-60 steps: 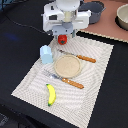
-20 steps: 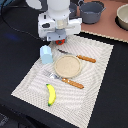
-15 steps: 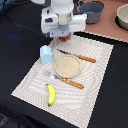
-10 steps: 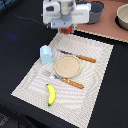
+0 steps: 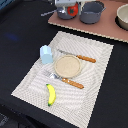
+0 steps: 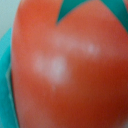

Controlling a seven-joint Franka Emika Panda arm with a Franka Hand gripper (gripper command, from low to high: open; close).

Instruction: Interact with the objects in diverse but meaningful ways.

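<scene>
My gripper [image 5: 70, 10] is at the back of the scene over the brown board [image 5: 105, 29], shut on the red tomato [image 5: 73, 10]. In the wrist view the tomato [image 6: 65, 70] fills the picture, with its green leaf top showing; a teal finger shows at the left edge. The dark grey pot [image 5: 92, 11] stands just to the exterior view's right of the gripper. The pale blue-white carton [image 5: 46, 53] stands upright on the striped placemat [image 5: 95, 95]. The yellow banana [image 5: 50, 94] lies near the mat's front edge.
On the mat a round tan plate [image 5: 67, 65] lies between an orange-handled knife [image 5: 79, 56] and an orange-handled fork [image 5: 66, 80]. A beige bowl [image 5: 123, 16] sits at the back right. A grey shape shows under the gripper.
The gripper has moved from the mat's far edge, near the carton, back over the brown board beside the pot, and the tomato went with it.
</scene>
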